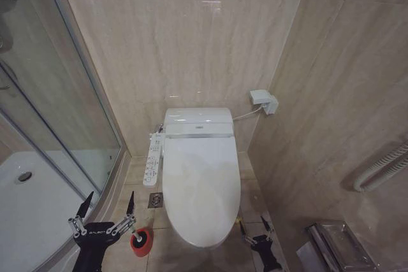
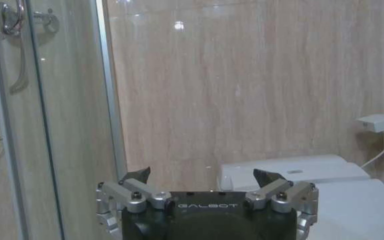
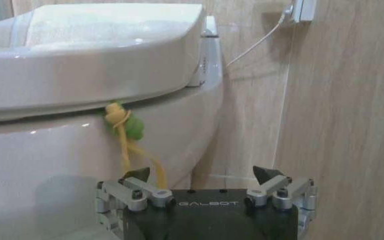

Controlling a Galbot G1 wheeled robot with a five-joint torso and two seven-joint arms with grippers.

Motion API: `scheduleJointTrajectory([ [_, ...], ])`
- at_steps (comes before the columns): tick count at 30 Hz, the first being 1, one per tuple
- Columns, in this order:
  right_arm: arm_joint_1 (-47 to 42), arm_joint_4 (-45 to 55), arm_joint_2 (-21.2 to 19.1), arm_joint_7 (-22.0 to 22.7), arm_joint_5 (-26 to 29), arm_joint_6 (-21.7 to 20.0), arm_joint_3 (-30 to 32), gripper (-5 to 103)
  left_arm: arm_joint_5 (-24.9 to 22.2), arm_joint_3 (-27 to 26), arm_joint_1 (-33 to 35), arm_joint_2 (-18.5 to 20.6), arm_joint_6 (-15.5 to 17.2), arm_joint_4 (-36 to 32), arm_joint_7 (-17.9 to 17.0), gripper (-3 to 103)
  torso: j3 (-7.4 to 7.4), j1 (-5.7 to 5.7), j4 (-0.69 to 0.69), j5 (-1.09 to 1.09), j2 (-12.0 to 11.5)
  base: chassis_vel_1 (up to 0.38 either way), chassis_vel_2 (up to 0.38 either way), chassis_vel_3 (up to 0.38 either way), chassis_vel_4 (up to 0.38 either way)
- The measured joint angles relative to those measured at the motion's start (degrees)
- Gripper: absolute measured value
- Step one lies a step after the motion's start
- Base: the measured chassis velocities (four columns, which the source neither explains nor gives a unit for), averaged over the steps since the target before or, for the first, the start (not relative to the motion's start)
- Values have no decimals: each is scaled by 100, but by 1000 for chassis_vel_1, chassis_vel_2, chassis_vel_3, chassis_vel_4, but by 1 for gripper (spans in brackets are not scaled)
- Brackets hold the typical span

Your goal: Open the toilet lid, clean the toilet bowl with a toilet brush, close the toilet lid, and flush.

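Black GALBOT-marked tool [image 1: 108, 205], silver knuckles

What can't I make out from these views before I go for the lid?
- Inside of the toilet bowl: covered by the closed toilet lid.
- Toilet brush: bristle head hidden in its red cup, partly behind the left claw.
- Button panel labels: too small.
- Right claw arm: cut by the head view's bottom edge.
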Motion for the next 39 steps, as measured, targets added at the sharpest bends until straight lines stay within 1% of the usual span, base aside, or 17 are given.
scheduleJointTrajectory([
  [16, 154, -164, 102, -34, -158, 34, -43, 100, 0, 0, 0, 0, 0, 0, 0, 100, 1, 0, 0, 0, 0, 0, 0, 0, 0],
  [19, 206, -176, 107, -41, -179, 24, -39, 100, 0, 0, 0, 0, 0, 0, 0, 100, 1, 0, -2, -1, 0, 0, 0, 0, 0],
  [20, 232, -177, 107, -46, -188, 17, -38, 98, 0, 0, 0, 0, 0, 0, 0, 100, 1, 0, -3, -3, 0, 0, 0, 0, 0],
  [23, 287, -178, 109, -104, -193, 9, -25, 98, 0, 0, 0, 0, 0, 0, 0, 100, 1, 0, -3, -3, 0, 0, 0, 0, 0],
  [27, 331, -171, 101, -202, -184, 5, -14, 98, 0, 0, 0, 0, 0, 0, 0, 100, 1, 0, -1, -1, 0, 0, 0, 0, 0],
  [28, 336, -169, 97, -215, -179, 5, -15, 71, 0, 0, 0, 0, 0, 0, 0, 100, 1, 0, 1, 0, 0, 0, 0, 0, 0],
  [35, 323, -173, 60, -224, -139, 18, -17, 71, 0, 0, 0, 0, 0, 0, 0, 100, 0, 0, 2, 1, 0, 0, 0, 0, 0],
  [36, 316, -177, 54, -223, -128, 24, -16, 43, 0, 0, 0, 0, 0, 0, 0, 100, 0, 0, 2, 1, 0, 0, 0, 0, 0],
  [39, 297, -183, 37, -214, -111, 39, -13, 43, 0, 0, 0, 0, 0, 0, 0, 100, 0, 0, 1, 1, 0, 0, 0, 0, 0],
])
